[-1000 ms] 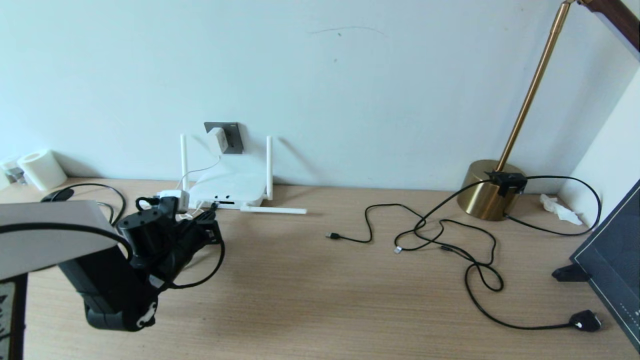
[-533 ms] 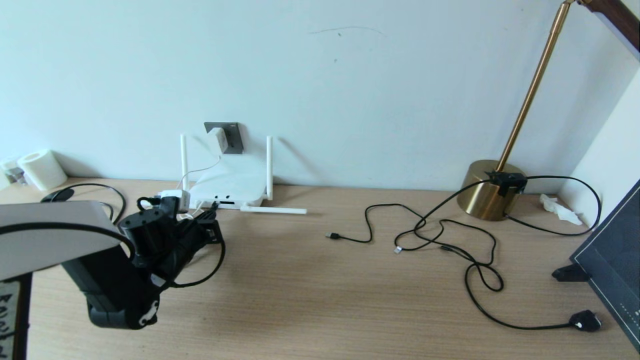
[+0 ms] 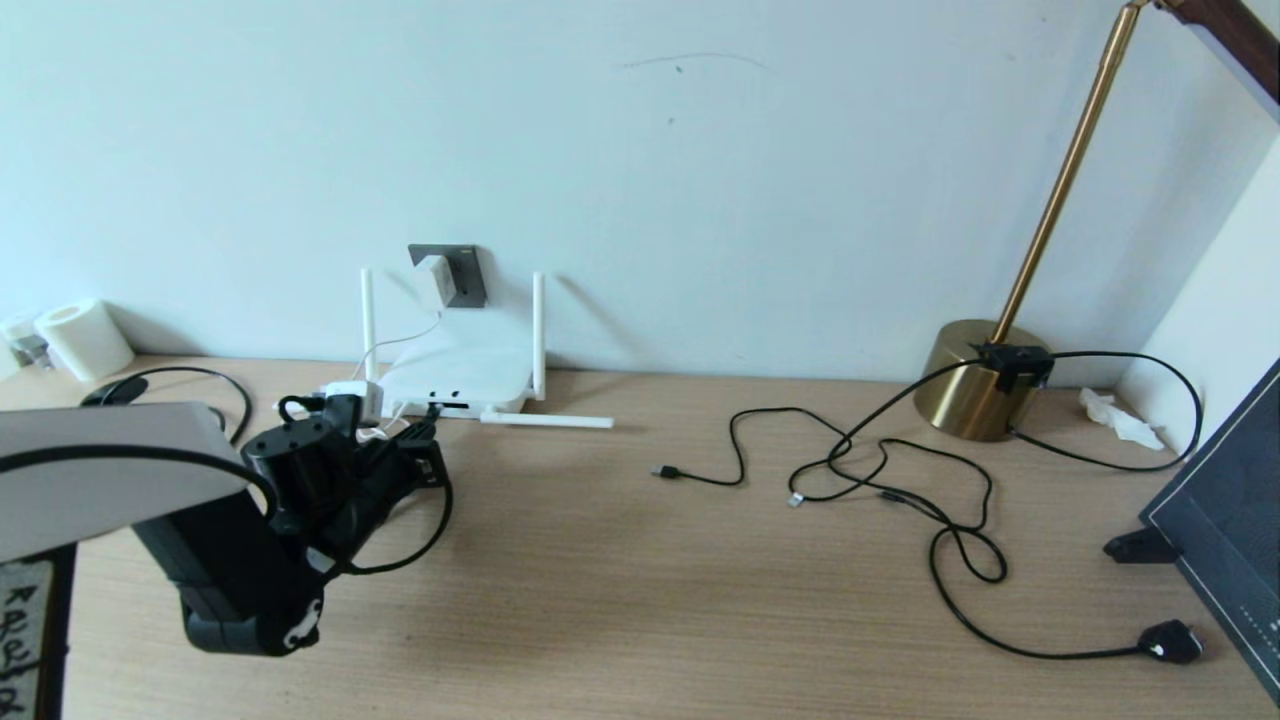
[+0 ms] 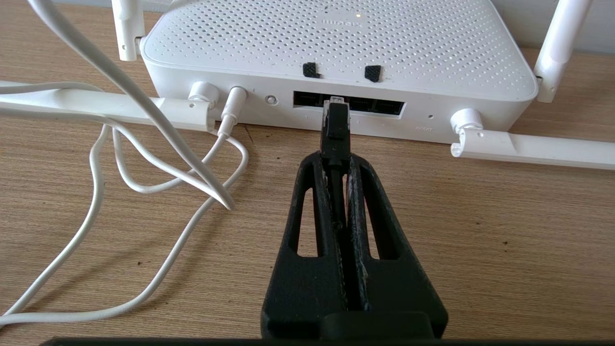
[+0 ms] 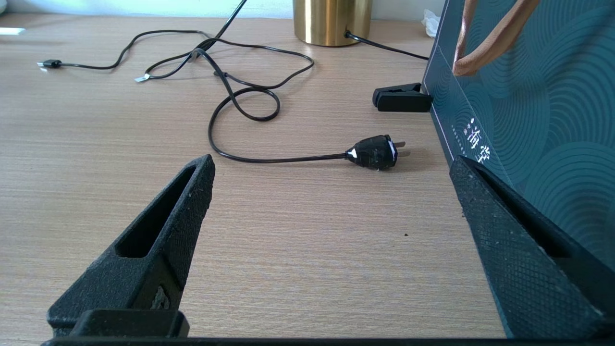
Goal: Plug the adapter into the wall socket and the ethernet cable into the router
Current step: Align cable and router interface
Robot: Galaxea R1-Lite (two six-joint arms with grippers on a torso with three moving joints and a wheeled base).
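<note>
Left gripper (image 4: 336,161), jaws clamped just behind the ethernet cable (image 4: 335,122) plug, meets the router (image 4: 336,53) port; stiff plug, floppy cord.

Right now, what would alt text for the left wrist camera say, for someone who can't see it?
The left gripper, shut on the ethernet cable, holds its black plug at the dark port row on the router. Thin white cords loop over the wooden desk beside it.
</note>
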